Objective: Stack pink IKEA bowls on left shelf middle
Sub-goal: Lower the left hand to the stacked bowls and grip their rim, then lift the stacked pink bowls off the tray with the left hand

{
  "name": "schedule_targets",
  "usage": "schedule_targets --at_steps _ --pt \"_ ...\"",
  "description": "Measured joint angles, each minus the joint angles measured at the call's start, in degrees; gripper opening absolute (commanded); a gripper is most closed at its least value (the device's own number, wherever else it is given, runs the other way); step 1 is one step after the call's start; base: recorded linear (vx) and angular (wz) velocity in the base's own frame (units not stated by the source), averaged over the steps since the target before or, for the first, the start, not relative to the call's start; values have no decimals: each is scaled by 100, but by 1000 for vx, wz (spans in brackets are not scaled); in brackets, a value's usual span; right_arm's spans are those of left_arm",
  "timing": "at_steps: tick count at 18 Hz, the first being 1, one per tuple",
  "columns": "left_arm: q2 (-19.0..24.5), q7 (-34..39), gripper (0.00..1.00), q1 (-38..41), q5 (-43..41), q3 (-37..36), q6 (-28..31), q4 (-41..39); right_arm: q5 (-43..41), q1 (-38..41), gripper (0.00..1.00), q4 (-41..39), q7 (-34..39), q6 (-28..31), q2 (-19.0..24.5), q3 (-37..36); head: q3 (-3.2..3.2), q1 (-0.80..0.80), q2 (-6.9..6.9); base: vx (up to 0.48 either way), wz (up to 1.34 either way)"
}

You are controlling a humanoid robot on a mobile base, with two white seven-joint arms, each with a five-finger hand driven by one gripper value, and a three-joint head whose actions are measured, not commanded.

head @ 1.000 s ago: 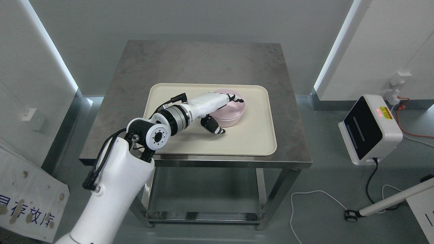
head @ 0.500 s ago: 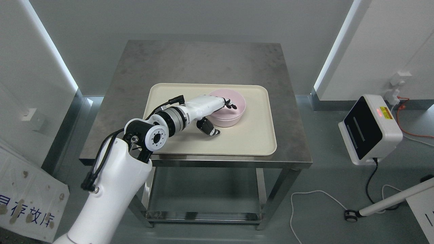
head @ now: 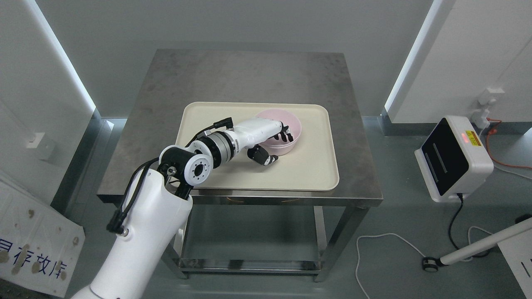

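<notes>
A grey metal desk (head: 249,79) stands in the middle of the head view, with a lower shelf (head: 249,249) visible beneath its top. A cream tray (head: 307,170) lies flat on the desk, set toward the near edge. One pink bowl (head: 291,124) sits upright on the tray, in the far right part of it, its opening facing up; whether it is a single bowl or a nested pair cannot be told from this angle. The left arm (head: 141,232) enters from the lower left and reaches across the near left corner of the tray. The left hand (head: 270,139) is at the bowl's near left rim: the dark fingers (head: 286,133) are curled over the rim and into the bowl, while the thumb (head: 266,158) lies outside, below the wall on the near side. The hand thus appears to be pinching the bowl's wall between fingers and thumb, though firm contact by the thumb cannot be confirmed. The bowl's base appears to rest on the tray. The right arm does not show. On the floor to the right stands a white device with a dark front panel (head: 453,160), a red light lit on its top, with a cable (head: 386,249) trailing nearby. A white board with blue characters (head: 33,249) leans at the lower left.
</notes>
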Motion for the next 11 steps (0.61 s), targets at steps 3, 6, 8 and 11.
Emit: schedule_targets --at_steps 3,6,8,11 --pt "-53 21 20 -6 -7 20 -214 89 0 0 100 0 0 -21 0 0 0 0 0 0 0" --pt "-97 23 9 -8 -12 65 -444 199 0 0 100 0 0 -15 0 0 0 0 0 0 0" --pt "-114 23 7 -12 -14 120 -621 264 0 0 100 0 0 -3 0 0 0 0 0 0 0" --pt "-134 23 5 -19 -13 245 -783 365 0 1 100 0 0 3 0 0 0 0 0 0 0"
